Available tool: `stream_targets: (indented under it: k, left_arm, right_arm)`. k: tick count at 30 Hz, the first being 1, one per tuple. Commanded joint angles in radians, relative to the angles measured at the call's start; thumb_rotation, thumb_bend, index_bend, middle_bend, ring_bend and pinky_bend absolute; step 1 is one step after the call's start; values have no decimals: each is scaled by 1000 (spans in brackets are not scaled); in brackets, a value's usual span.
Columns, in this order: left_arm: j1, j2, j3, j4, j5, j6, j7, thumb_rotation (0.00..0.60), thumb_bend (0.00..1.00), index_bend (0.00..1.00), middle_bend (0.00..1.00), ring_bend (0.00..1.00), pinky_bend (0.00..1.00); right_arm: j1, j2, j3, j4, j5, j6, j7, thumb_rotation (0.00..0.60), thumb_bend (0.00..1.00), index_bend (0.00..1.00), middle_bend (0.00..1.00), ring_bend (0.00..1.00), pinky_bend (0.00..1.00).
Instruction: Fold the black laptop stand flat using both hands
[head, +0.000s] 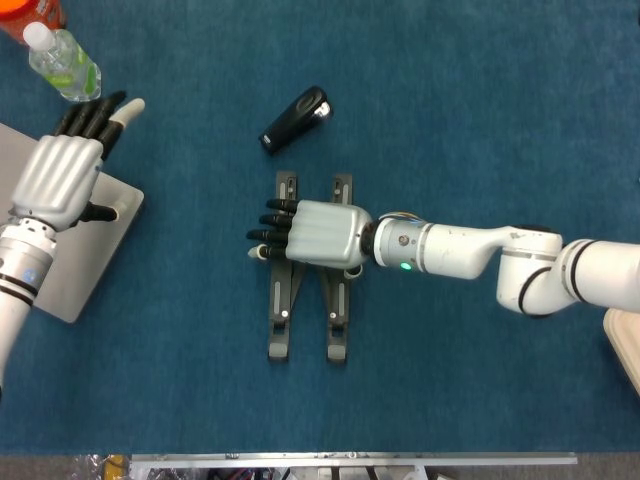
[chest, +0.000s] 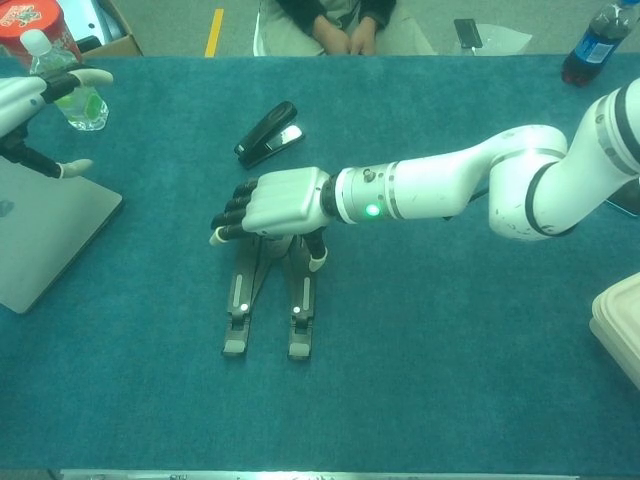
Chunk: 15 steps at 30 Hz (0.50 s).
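The black laptop stand (head: 281, 318) lies in the middle of the blue table, its two legs (chest: 240, 310) pointing toward the near edge. My right hand (head: 315, 232) lies palm down across the stand's middle, fingers stretched out to the left, and presses on it; the crossed struts under the palm are hidden. In the chest view the right hand (chest: 280, 200) covers the stand's upper half. My left hand (head: 60, 175) hovers far to the left above a laptop, fingers straight and spread, holding nothing; the chest view shows only part of the left hand (chest: 25, 95) at the frame's edge.
A black stapler (head: 295, 120) lies just beyond the stand. A silver laptop (head: 60, 270) sits at the left edge, with a clear bottle (head: 62, 62) and a red can (chest: 28, 18) behind it. A blue-labelled bottle (chest: 590, 45) stands far right; a white container (chest: 620, 320) lies at the right edge.
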Motion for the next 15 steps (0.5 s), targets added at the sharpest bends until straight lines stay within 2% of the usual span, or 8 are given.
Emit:
stream_targets:
  k: [1,15]
  left_arm:
    - [4,1,0,5,5,1,-9,600,293,0,0,0,49]
    - [10,-2,-4,8,14,-1,-5,600,293,0,0,0,49]
  right_arm:
    - [4,-1,-6,0,3,-1,5,600,0,0,0,0,41]
    - [2,69,-22,-83,23,24,-23,600,0,0,0,0,41]
